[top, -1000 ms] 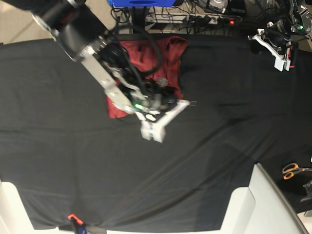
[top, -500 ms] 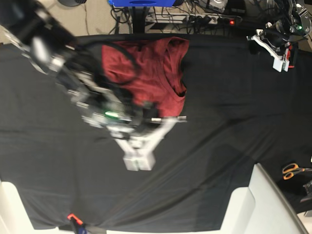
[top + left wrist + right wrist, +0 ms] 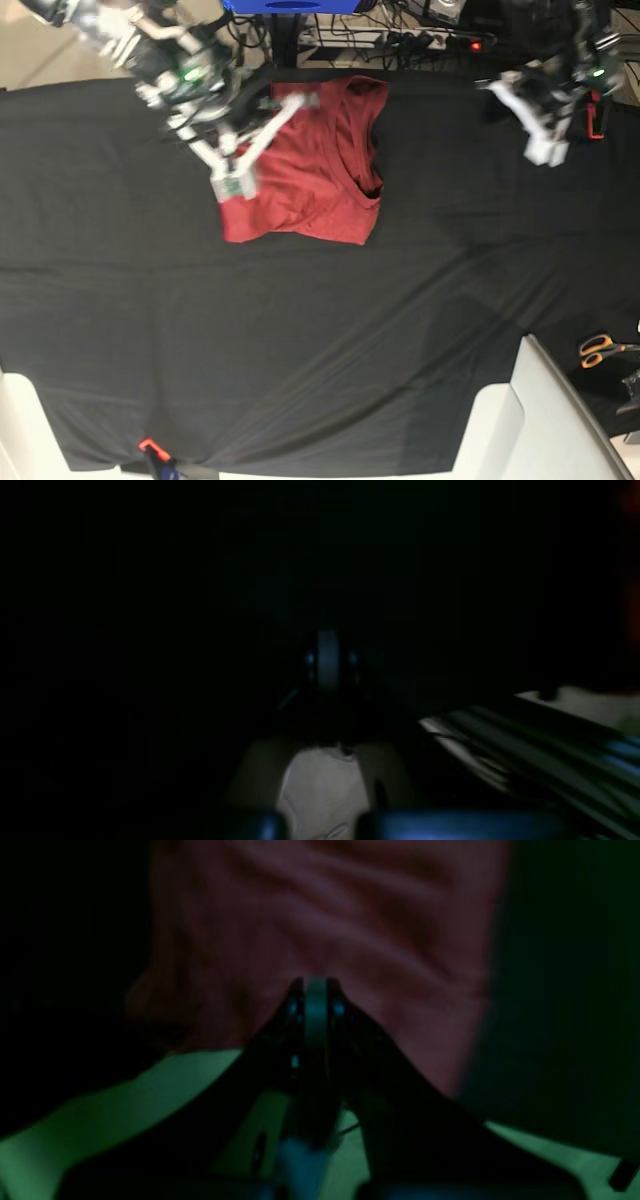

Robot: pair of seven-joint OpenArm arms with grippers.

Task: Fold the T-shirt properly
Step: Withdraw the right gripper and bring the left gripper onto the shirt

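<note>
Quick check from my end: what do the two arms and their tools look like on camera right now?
Both arms are dark, black and grey, with black cables along them and a green light near each wrist. The right tool has pale white fingers forming a V-shaped frame. The left tool is likewise white, blurred in the base view. In the right wrist view, the right tool's fingers look black with a pale pad between.

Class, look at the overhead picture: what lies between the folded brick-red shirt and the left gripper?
Only bare black cloth lies between the brick-red knit shirt and the left gripper; the base view shows it.
</note>
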